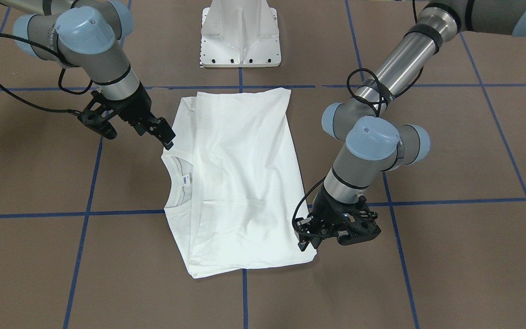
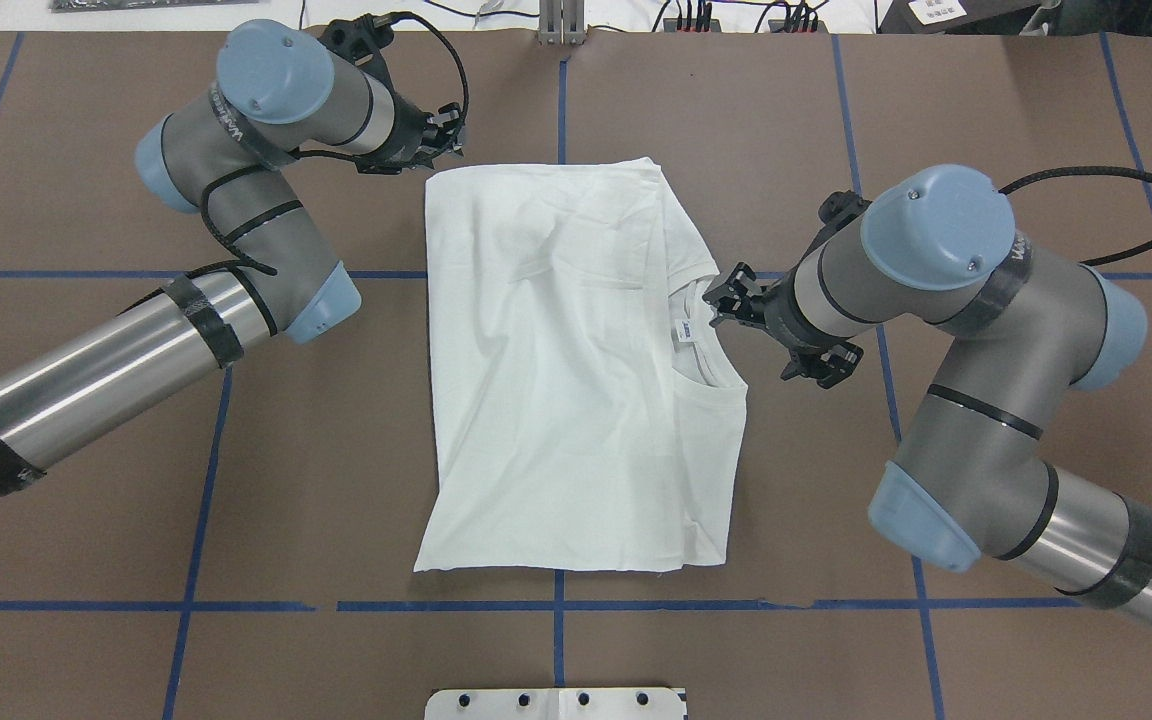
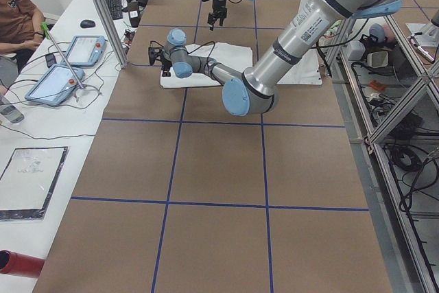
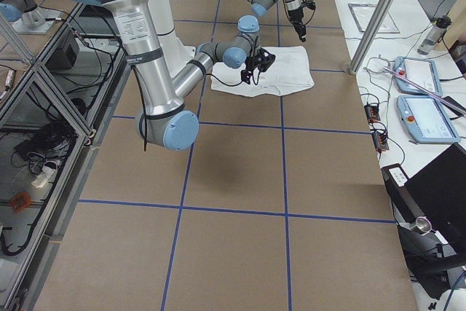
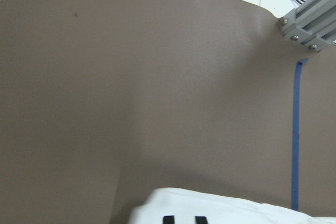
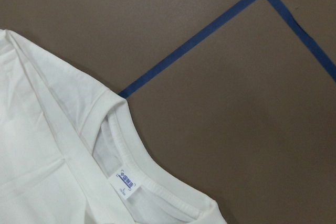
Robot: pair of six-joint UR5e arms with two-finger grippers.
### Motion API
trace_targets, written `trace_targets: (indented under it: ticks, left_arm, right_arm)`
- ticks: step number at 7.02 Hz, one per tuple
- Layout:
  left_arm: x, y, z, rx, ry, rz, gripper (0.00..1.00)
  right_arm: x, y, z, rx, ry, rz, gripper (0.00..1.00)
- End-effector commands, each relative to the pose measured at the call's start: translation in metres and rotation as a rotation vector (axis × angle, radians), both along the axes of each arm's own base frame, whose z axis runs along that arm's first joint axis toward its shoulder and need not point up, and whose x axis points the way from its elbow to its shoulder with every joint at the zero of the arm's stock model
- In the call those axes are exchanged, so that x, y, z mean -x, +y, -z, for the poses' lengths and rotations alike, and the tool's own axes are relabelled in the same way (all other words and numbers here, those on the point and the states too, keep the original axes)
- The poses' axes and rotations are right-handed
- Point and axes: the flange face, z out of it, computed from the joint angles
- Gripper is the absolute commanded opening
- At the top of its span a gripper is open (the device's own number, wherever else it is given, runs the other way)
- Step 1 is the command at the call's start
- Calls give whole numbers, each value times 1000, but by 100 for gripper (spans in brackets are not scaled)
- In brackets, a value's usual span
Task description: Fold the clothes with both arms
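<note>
Left gripper (image 1: 307, 238) low at T-shirt (image 1: 244, 173) corner

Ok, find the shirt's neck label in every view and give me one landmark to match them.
Front-facing: neck label, left of centre, inside the collar.
Overhead: right of centre.
Exterior left: too small to tell.
Exterior right: too small to tell.
Left wrist: not in it.
Right wrist: bottom, left of centre.
Landmark: the ribbed collar curving round it.
</note>
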Motion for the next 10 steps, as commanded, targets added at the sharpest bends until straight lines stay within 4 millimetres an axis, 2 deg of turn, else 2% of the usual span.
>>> trace_targets:
  ticks: [1, 2, 5, 6, 8, 9, 10]
  left_arm:
    - [28, 38, -7, -9, 56, -74, 60]
    - [29, 41, -10, -8, 55, -76, 60]
    - [30, 42, -13, -6, 53, -74, 60]
    - [30, 42, -13, -5, 53, -74, 60]
    - [30, 41, -11, -7, 55, -70, 60]
    - [30, 42, -13, -3, 55, -69, 60]
    - [30, 41, -11, -1, 58, -67, 60]
  right_arm:
    - [51, 55, 16, 45, -12, -58, 100]
    - [77, 92, 20, 36, -9, -104, 100]
    - [120, 162, 5, 97, 12, -236, 100]
    - [125, 173, 0, 129, 10, -253, 100]
    - [125, 181, -14, 145, 37, -250, 98]
    - [126, 191, -28, 157, 59, -248, 98]
    - [125, 192, -27, 159, 54, -248, 96]
